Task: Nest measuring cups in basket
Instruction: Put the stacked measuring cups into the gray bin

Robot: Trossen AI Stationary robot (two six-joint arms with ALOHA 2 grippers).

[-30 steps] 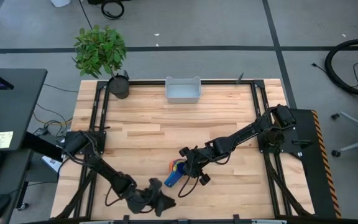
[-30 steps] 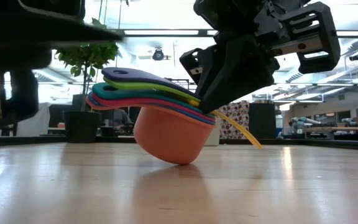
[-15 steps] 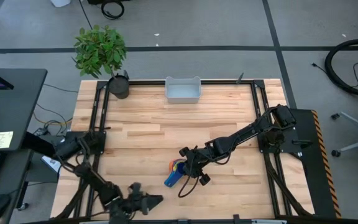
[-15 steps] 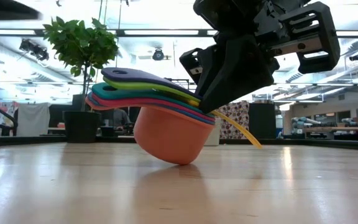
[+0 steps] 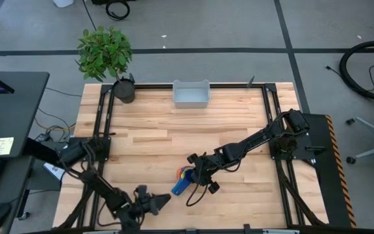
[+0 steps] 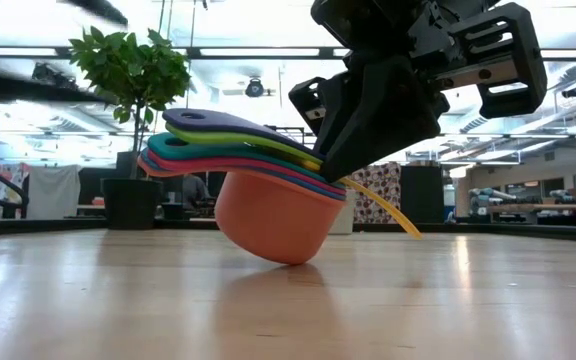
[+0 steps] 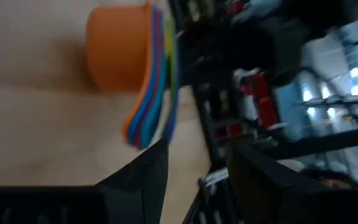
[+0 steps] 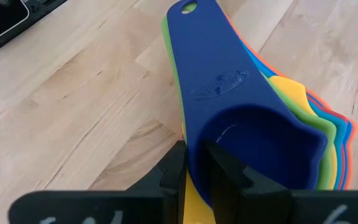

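Left gripper (image 5: pixel 153 203) blurred, fingers apart, empty. Right gripper (image 8: pixel 194 171) clamped on nested measuring cups (image 8: pixel 247 118). Wooden table (image 5: pixel 148 136); basket (image 5: pixel 191 95) at far edge.

A grey floor (image 5: pixel 239 26) crossed by dark lines surrounds the pale wooden bench (image 5: pixel 174 143). A leafy plant (image 5: pixel 104 51) in a dark pot (image 5: pixel 124 90) stands at one far corner, a dark desk (image 5: pixel 8 110) alongside. Ceiling strip lights (image 6: pixel 258 52) glow over the room
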